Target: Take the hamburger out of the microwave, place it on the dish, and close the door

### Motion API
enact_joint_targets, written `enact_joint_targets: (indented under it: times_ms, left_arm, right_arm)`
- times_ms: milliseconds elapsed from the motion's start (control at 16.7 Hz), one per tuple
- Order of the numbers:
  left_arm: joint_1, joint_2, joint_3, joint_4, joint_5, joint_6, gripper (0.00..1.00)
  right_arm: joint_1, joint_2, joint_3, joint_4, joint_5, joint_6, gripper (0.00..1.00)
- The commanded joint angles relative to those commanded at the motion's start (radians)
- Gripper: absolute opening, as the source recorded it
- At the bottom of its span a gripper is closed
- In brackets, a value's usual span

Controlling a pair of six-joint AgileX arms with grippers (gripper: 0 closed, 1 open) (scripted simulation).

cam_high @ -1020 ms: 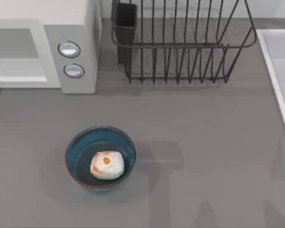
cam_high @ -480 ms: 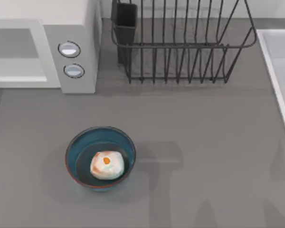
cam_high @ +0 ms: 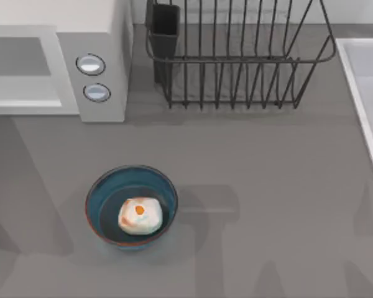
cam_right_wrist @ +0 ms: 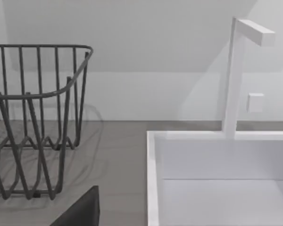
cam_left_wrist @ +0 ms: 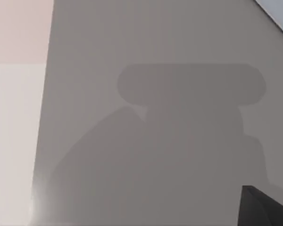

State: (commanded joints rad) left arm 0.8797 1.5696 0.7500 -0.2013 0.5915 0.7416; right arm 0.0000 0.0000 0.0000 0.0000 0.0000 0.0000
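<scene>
Sitting in the dish (cam_high: 99,192) near the surface's front-left, the hamburger (cam_high: 138,216) is placed. Microwave (cam_high: 93,37) stands at the back-left corner, its door (cam_high: 25,108) looking closed. Left arm likely nearer. Can't tell either tool's state.

A black wire rack (cam_right_wrist: 33,122) stands on the grey bench (cam_right_wrist: 118,155), just beside a white sink (cam_right_wrist: 217,179) whose rim rises above the bench surface. A white square-sectioned faucet (cam_right_wrist: 236,75) stands upright at the sink's far edge, against a pale wall (cam_right_wrist: 146,56). A dark angular part (cam_right_wrist: 82,212) pokes in at the frame's edge.
</scene>
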Motion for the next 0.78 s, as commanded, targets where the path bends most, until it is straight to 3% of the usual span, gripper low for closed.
enact_joint_targets:
  times_ms: [360,780]
  left_arm:
    - [-0.012,-0.014,-0.018,0.005,-0.008,-0.017,0.0]
    - [-0.271,-0.282,-0.253,0.093,-0.155,-0.259,0.0]
  right_arm:
    - [0.0,0.0,0.0,0.0,0.0,0.0,1.0]
    - [0.0,0.0,0.0,0.0,0.0,0.0,1.0]
